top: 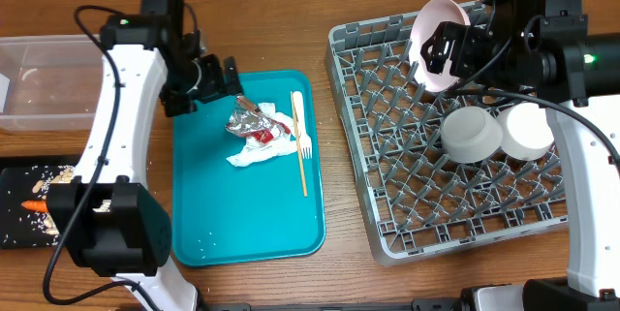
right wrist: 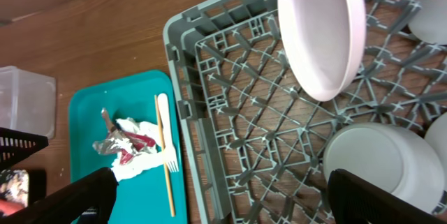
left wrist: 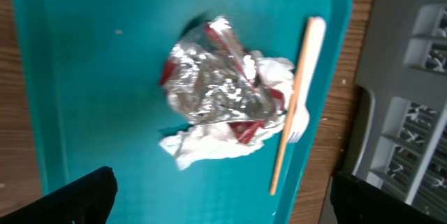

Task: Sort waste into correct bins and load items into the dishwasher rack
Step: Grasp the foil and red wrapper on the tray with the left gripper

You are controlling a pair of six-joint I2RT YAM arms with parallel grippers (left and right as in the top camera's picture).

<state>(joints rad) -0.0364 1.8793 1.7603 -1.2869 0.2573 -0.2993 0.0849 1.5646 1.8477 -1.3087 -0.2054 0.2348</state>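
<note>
While the plate (right wrist: 321,35) stands on edge at the far left of the dishwasher rack (top: 354,137) and two white bowls (top: 472,132) sit mouth-down nearer and to its right, the job looks roughly half done. A carrot (top: 37,204) and pale crumbs lie in the black tray (top: 15,180) at the near left of the desk (top: 291,20).

Left to sort are the foil wrapper (left wrist: 209,77) and the napkin (top: 257,154) it touches, both on the teal tray (top: 242,214). The fork (top: 300,122) lies just right of them along a thin tan stick, its long axis running far to near and its tines pointing near.

The left end effector (left wrist: 223,192) hangs spread above the wrapper. The right end effector (right wrist: 230,196) is spread beside the plate, gripping nothing. No cup can be made out.
</note>
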